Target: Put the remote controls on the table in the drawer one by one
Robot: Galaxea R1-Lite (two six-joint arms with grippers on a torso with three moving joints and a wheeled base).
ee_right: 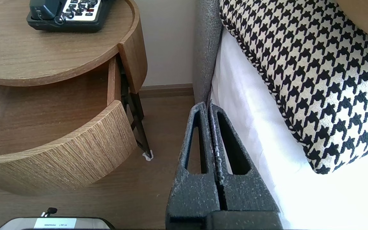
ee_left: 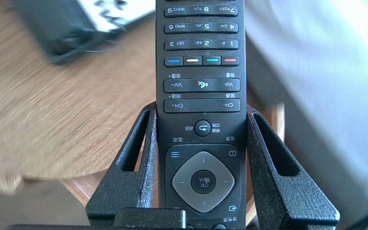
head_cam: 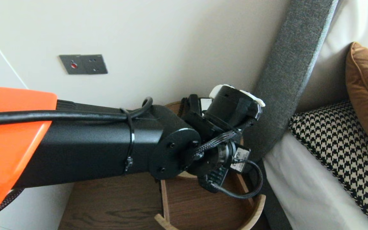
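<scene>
A black TV remote (ee_left: 201,80) with numbered keys and a grey OK pad is clamped between the two fingers of my left gripper (ee_left: 201,108), which is shut on its sides. The remote hangs above the round wooden bedside table top (ee_left: 59,111), near its edge. In the head view my left arm's wrist (head_cam: 222,127) reaches over that table and hides the fingers and the remote. My right gripper (ee_right: 208,107) is shut on nothing, parked low over the floor beside the bed.
A black telephone (ee_right: 69,14) sits on the table top (ee_right: 43,60). Below it the curved drawer (ee_right: 53,121) stands pulled out. A grey headboard (head_cam: 286,76), a houndstooth pillow (head_cam: 340,143) and a brown cushion (head_cam: 366,92) lie to the right. A socket plate (head_cam: 83,64) is on the wall.
</scene>
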